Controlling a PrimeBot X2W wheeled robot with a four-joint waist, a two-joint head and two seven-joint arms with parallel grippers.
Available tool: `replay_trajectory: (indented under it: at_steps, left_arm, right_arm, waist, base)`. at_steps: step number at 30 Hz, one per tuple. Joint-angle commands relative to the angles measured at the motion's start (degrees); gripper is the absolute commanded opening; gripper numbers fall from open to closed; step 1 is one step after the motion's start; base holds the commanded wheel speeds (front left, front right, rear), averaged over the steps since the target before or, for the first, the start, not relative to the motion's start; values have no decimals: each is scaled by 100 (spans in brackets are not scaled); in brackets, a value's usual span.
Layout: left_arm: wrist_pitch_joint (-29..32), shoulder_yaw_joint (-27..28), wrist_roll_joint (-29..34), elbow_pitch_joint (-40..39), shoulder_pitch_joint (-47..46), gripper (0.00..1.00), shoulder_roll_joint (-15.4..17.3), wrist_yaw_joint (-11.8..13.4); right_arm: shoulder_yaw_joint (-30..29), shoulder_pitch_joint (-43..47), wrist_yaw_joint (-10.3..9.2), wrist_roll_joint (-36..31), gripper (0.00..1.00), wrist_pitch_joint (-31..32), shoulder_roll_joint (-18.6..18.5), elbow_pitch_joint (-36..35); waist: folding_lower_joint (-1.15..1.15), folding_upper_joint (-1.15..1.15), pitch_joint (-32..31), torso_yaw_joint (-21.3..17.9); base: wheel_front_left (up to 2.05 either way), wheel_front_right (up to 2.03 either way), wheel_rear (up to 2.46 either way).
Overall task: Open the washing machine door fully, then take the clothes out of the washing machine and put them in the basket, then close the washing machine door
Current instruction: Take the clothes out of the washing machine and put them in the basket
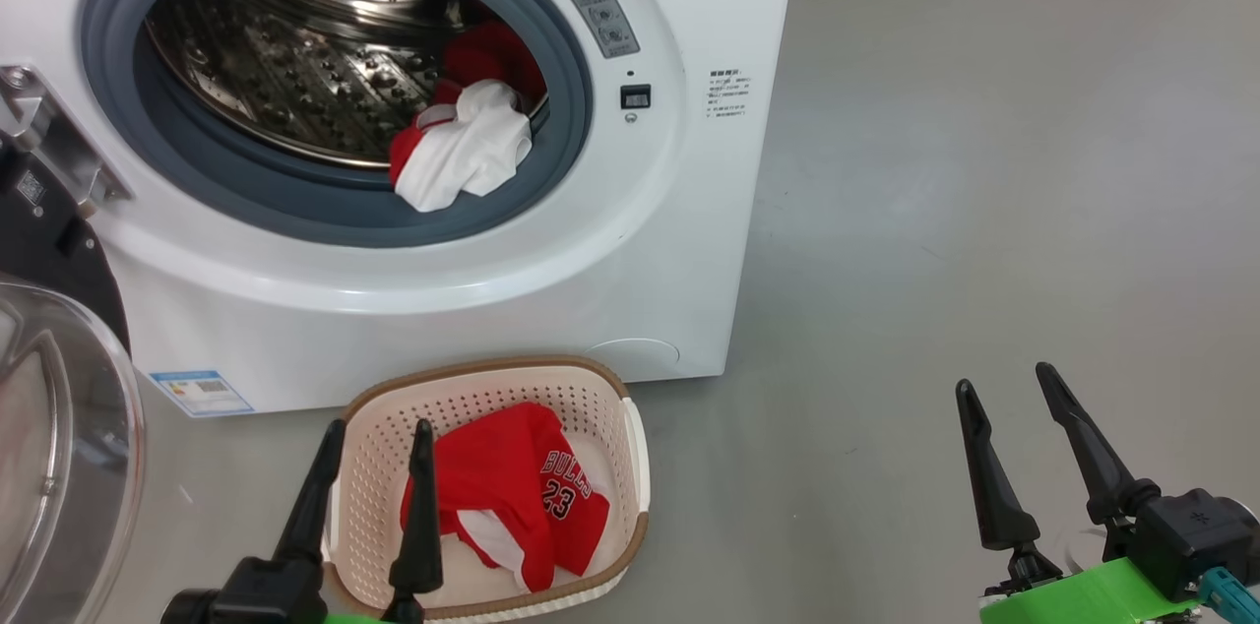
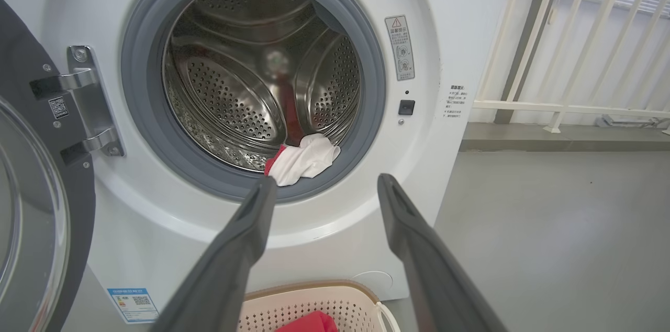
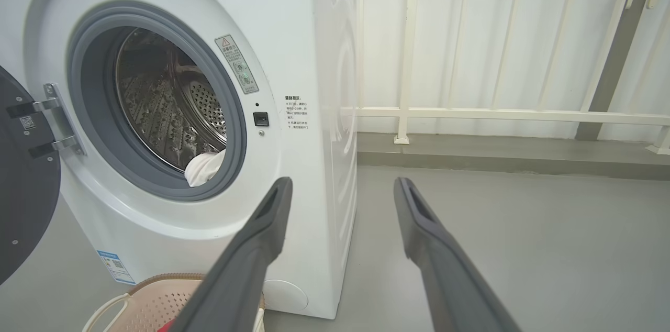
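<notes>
The unloading step looks half done. The washing machine door (image 1: 54, 407) stands swung wide on the hinge side of the washing machine (image 1: 630, 240), and the basket (image 1: 472, 398) sits on the floor just in front of the machine with a red jersey (image 1: 522, 496) in it. A red and white garment (image 1: 463, 147) is left at the mouth of the drum, draped over the lower edge of the grey gasket (image 1: 325, 211) on the side away from the hinge.

The left claw (image 1: 381, 427) hangs over the basket, the right claw (image 1: 1005, 378) well off the machine's free side — both spread apart and empty. The next move probably calls for one claw to reach into the drum mouth and close on that loose fabric without snagging the gasket.

The jersey reads "BULLS 23". The machine front carries a grey warning sticker (image 1: 596, 9) with a triangle, a block of small print (image 1: 728, 93) and a blue label (image 1: 202, 393) near its foot — all too small to read.
</notes>
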Motion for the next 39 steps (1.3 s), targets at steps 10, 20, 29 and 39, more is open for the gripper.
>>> replay_trajectory:
  at_steps: [10,20,29,39]
  left_arm:
    - [-42,140,-63,-99,-202,100,28,-6]
    - [-42,115,-103,-66,-491,100,23,-12]
    - [-42,153,-183,73,-1029,100,20,-152]
    - [-43,359,-130,433,-1903,100,19,-328]
  right_arm:
    - [122,-196,36,57,100,-37,-68,-155]
    - [174,-370,36,84,100,-37,-68,-216]
    - [228,-642,36,67,100,-37,-68,-291]
    - [295,-946,36,46,100,-37,-68,-309]
  waist:
    - [0,0,154,-1]
    - [0,0,544,-51]
    - [0,0,1156,-51]
    - [0,0,1749,-59]
  base:
    - [0,0,0]
    - [0,0,0]
    - [0,0,0]
    - [0,0,0]
